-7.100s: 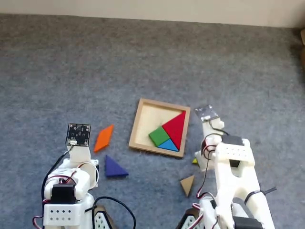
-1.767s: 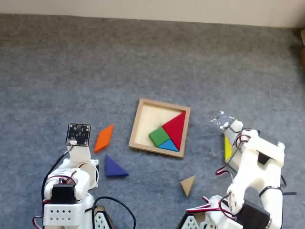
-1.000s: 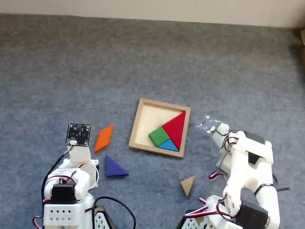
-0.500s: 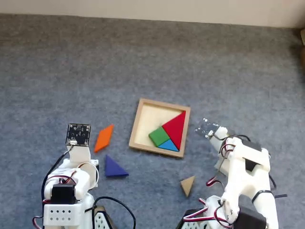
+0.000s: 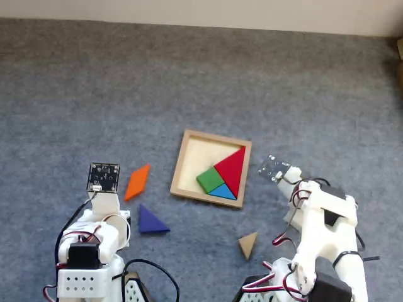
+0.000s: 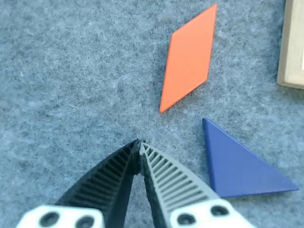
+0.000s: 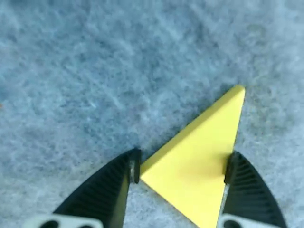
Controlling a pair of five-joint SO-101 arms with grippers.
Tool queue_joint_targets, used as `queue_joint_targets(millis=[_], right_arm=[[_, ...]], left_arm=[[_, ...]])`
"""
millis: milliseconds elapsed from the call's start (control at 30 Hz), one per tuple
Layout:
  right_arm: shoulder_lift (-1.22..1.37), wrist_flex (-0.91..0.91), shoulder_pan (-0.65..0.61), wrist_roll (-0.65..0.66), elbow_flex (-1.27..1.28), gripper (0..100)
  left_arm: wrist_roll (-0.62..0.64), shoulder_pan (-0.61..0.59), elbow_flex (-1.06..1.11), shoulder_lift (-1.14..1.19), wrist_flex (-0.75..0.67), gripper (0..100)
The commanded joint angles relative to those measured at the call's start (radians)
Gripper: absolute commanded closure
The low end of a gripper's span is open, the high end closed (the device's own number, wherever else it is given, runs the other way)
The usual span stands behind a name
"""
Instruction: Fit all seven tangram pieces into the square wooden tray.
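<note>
The yellow triangle (image 7: pixel 199 164), flat, smooth and sharp-cornered, is pinched across its edges by the right gripper (image 7: pixel 183 165), jaws spread wide to span it; that arm is still over the carpet to the right of the wooden tray (image 5: pixel 217 138), so placement is yet to come; the left gripper (image 6: pixel 139 145) hangs closed, empty, over fuzzy grey carpet (image 5: pixel 126 82).

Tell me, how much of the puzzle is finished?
Three pieces sit in the tray: red triangle, green square, light blue triangle. The right end effector grips the yellow triangle. The orange slanted piece, dark blue triangle and tan triangle lie on the carpet, waiting.
</note>
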Motion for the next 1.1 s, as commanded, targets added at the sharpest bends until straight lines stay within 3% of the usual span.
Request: queue_joint_targets(millis=[0,133,433,767,1067], right_arm=[[-0.007,-0.030,-0.013,-0.106,0.004,76.3],[-0.010,-0.027,-0.013,-0.222,0.002,76.4],[-0.018,0.220,-0.067,-0.245,-0.110,81.4],[-0.018,0.410,-0.194,-0.479,-0.309,81.8],[-0.019,0.607,-0.130,-0.433,-0.490,81.7]], left_arm=[[0.008,-0.013,0.019,-0.042,0.003,99],[0.008,-0.013,0.019,-0.042,0.003,99],[0.008,-0.013,0.019,-0.042,0.003,99],[0.008,-0.013,0.019,-0.042,0.003,99],[0.008,-0.013,0.019,-0.042,0.003,99]])
